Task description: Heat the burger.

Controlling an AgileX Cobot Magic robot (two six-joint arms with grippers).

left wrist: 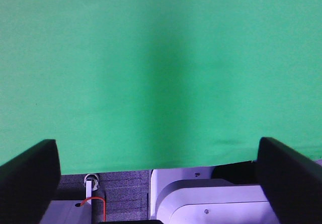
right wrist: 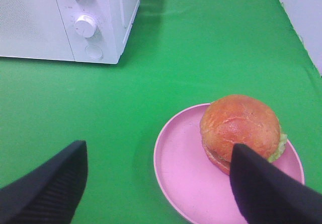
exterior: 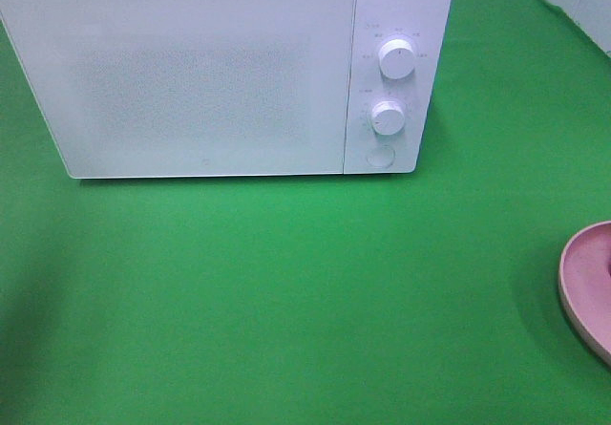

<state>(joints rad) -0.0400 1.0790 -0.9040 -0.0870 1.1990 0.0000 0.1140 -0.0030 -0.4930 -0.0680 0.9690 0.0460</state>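
The burger (right wrist: 239,123), with a glossy golden-brown bun and a bit of green lettuce, sits on a pink plate (right wrist: 186,176) in the right wrist view. My right gripper (right wrist: 158,151) is open and hovers above the plate's near side, its dark fingers (right wrist: 55,183) spread wide with the right one at the burger's lower side. In the exterior high view only the plate's rim (exterior: 584,282) shows at the right edge, and the burger and both grippers are out of view. My left gripper (left wrist: 156,151) is open and empty over bare green cloth. The white microwave (exterior: 200,72) stands at the back with its door shut.
The microwave has two knobs (exterior: 396,59) (exterior: 388,117) and a round button (exterior: 380,156) on its right panel; it also shows in the right wrist view (right wrist: 60,17). Green cloth (exterior: 286,301) covers the table. The left wrist view shows the table's edge (left wrist: 126,171) and the robot base below.
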